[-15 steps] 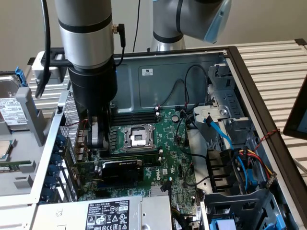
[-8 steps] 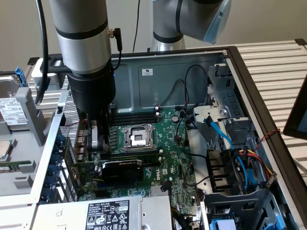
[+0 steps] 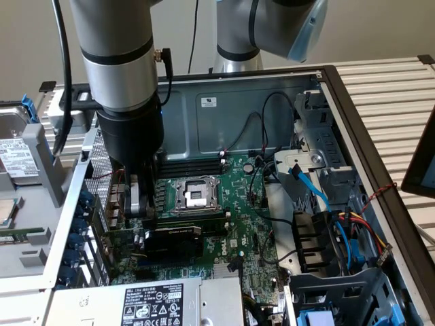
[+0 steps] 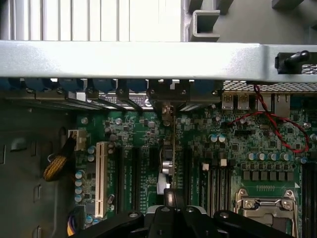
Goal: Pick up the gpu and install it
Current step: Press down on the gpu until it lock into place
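Jaws clenched on nothing, the gpu (image 3: pixel 173 239) edge-on in its motherboard (image 3: pixel 231 204) slot, long axis running 3-to-9 in the exterior view, just below the gripper (image 3: pixel 139 204).

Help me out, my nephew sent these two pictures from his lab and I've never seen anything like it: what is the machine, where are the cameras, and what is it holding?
It is a robot arm reaching into an opened desktop computer case. One picture comes from a camera standing off to the side; the other from a camera on the arm's wrist, looking down along the gripper.

In the side picture the gripper is low inside the case, over the big green motherboard. It is shut on nothing; the gpu, a small card with a black cover, stands on edge among the slots near the case's rear wall. In the wrist picture you see that card edge-on, as a thin line running up from the gripper.

Nearby are the empty processor socket, loose cables, and the power supply with its label.
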Motion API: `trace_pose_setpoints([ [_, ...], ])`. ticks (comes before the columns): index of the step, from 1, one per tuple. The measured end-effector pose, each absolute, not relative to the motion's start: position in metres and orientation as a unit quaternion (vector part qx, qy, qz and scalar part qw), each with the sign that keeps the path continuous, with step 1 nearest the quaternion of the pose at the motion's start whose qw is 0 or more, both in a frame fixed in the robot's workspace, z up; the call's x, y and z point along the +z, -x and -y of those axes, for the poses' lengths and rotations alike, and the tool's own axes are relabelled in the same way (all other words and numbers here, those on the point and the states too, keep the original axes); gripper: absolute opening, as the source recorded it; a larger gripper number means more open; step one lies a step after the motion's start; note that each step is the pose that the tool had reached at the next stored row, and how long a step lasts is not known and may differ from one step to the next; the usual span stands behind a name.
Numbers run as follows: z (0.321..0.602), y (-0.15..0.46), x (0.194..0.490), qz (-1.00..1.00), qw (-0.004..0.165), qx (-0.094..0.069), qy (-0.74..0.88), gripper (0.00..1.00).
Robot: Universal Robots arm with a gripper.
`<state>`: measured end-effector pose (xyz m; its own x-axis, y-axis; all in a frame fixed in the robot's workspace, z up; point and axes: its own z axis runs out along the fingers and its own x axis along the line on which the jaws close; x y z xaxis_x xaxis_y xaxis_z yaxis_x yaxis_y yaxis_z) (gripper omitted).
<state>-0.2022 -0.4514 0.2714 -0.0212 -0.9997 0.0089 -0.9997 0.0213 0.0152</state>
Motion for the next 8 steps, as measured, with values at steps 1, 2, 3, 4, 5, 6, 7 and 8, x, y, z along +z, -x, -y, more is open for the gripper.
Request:
trace_pose_setpoints([
  [1, 0.4514, 0.2025, 0.2705, 0.714, 0.009, -0.002, -0.700, 0.11],
  [2, 0.4514, 0.2027, 0.2697, 0.714, 0.009, -0.002, -0.700, 0.11],
  [3, 0.4514, 0.2028, 0.2689, 0.714, 0.008, -0.002, -0.700, 0.11],
  [4, 0.4514, 0.2029, 0.2683, 0.714, 0.009, -0.002, -0.700, 0.11],
  [5, 0.4514, 0.2030, 0.2678, 0.714, 0.009, -0.002, -0.700, 0.11],
  [6, 0.4515, 0.2031, 0.2670, 0.714, 0.009, -0.002, -0.700, 0.11],
  [7, 0.4514, 0.2031, 0.2660, 0.714, 0.009, -0.002, -0.700, 0.11],
  [8, 0.4514, 0.2032, 0.2651, 0.714, 0.009, -0.002, -0.700, 0.11],
])
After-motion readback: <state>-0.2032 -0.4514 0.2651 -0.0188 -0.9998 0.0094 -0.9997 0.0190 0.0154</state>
